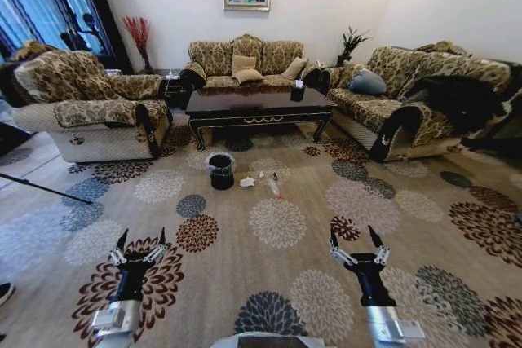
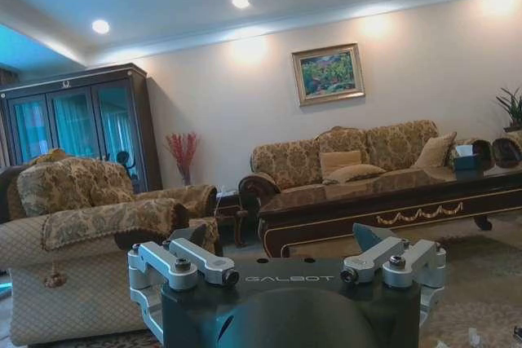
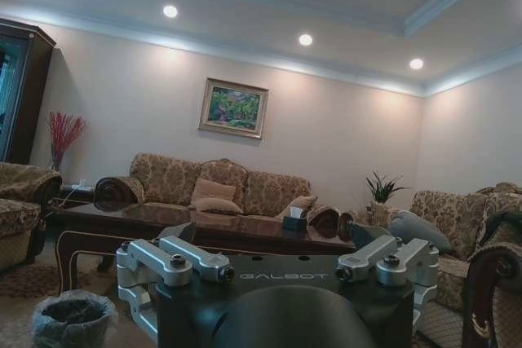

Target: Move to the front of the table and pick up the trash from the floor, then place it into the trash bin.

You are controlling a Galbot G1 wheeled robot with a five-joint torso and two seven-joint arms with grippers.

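Observation:
The dark wooden table stands across the room in front of the back sofa. On the flowered floor before it sits the black trash bin with its plastic liner. The trash lies just right of the bin: a white paper wad and a clear bottle. My left gripper and right gripper both hang open and empty low in the head view, well short of the trash. The right wrist view shows the bin and table; the left wrist view shows the table.
An armchair stands at the left, a sofa behind the table and another sofa at the right. A tissue box sits on the table. A thin black rod crosses the carpet at the left.

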